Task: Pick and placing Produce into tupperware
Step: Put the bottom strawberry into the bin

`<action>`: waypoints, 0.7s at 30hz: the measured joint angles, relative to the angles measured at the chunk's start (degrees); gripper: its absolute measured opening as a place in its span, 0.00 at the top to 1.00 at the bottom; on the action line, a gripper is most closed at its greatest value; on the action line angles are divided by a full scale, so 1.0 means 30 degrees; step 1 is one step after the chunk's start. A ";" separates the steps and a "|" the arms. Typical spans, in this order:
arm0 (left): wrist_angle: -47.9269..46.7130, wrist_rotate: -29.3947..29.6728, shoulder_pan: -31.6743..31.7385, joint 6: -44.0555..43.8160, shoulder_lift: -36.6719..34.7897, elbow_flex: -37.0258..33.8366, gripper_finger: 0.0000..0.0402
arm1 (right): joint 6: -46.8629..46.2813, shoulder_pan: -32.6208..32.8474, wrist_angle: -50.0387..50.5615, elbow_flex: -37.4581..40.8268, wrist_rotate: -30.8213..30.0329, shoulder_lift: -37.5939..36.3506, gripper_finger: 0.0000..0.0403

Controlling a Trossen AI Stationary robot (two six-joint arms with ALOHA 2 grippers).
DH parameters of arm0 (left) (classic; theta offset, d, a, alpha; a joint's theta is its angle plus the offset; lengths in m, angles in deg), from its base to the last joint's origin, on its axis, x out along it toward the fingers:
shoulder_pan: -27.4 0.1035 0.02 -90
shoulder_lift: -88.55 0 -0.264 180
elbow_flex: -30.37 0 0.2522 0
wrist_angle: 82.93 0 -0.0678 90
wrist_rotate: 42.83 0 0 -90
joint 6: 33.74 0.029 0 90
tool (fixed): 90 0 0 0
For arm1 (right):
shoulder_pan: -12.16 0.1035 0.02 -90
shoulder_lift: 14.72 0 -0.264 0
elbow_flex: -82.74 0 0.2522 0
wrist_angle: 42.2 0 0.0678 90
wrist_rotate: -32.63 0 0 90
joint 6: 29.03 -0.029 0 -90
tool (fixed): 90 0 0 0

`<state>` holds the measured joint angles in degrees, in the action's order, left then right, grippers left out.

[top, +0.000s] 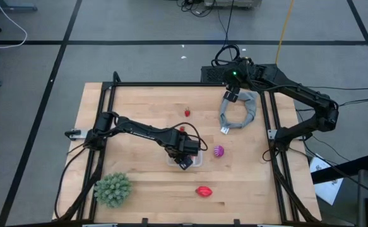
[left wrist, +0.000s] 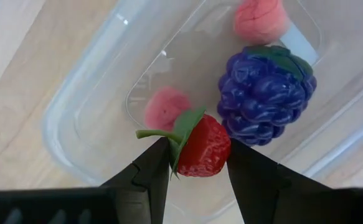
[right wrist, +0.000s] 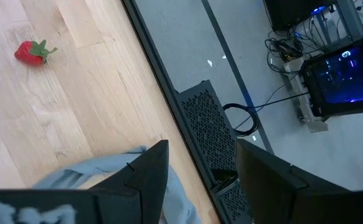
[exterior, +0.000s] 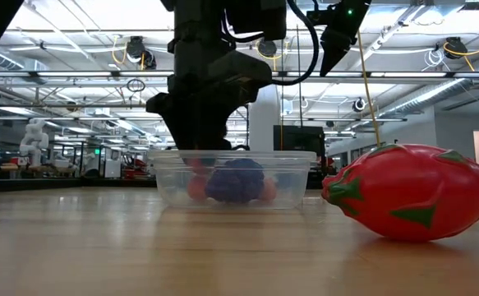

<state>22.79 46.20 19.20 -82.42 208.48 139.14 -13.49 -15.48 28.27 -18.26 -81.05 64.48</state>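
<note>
my left gripper point(left wrist: 197, 163) holds a toy strawberry point(left wrist: 200, 146) over the clear tub point(top: 194, 162).
inside the tub i see a purple blackberry point(left wrist: 265, 93) and two pink pieces. my right gripper point(right wrist: 201, 171), fingers apart and empty, hangs over the grey cloth ring point(top: 242, 110).

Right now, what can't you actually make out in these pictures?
- High view: the tub's contents, hidden under the left gripper.
- Low view: the left gripper's strawberry, hidden behind the tub wall and the purple berry.
- Right wrist view: the grey cloth is cut off by the right gripper's fingers.
</note>
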 joint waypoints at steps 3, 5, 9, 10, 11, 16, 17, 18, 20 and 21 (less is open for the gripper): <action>-0.0095 0.0008 -0.0085 -0.0015 0.0146 -0.0012 0.64 | 0.0007 0.0000 -0.0001 0.0000 0.0000 0.0000 0.56; -0.0115 -0.0003 -0.0107 -0.0015 0.0150 -0.0015 0.64 | 0.0005 0.0000 -0.0006 0.0000 0.0000 0.0000 0.56; -0.0296 -0.0176 -0.0085 0.0007 0.0194 -0.0012 0.64 | -0.0017 0.0000 0.0001 0.0000 0.0000 0.0000 0.56; -0.0307 -0.0172 -0.0085 0.0041 0.0194 -0.0012 0.64 | -0.0017 0.0000 0.0001 0.0000 0.0000 0.0000 0.56; -0.0289 -0.0168 -0.0085 0.0051 0.0194 -0.0012 0.64 | -0.0017 0.0000 0.0001 0.0000 0.0000 0.0000 0.56; -0.0296 -0.0183 -0.0085 0.0058 0.0194 -0.0012 0.64 | -0.0024 0.0000 0.0001 0.0000 0.0000 0.0000 0.56; -0.0296 -0.0183 -0.0093 0.0058 0.0194 -0.0012 0.64 | -0.0024 0.0000 -0.0003 0.0000 0.0000 0.0000 0.56; -0.0296 -0.0189 -0.0093 0.0058 0.0194 -0.0012 0.64 | -0.0024 0.0000 0.0001 0.0000 0.0000 0.0000 0.56; -0.0278 -0.0330 -0.0085 0.0066 0.0194 -0.0012 0.64 | -0.0024 0.0000 -0.0003 0.0000 0.0000 0.0000 0.56; -0.0243 -0.0385 -0.0085 0.0066 0.0194 -0.0012 0.64 | -0.0024 0.0000 -0.0002 0.0000 0.0000 0.0000 0.56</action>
<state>22.06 45.05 18.95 -82.23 209.06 139.11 -13.56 -15.48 28.26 -18.26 -81.05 64.48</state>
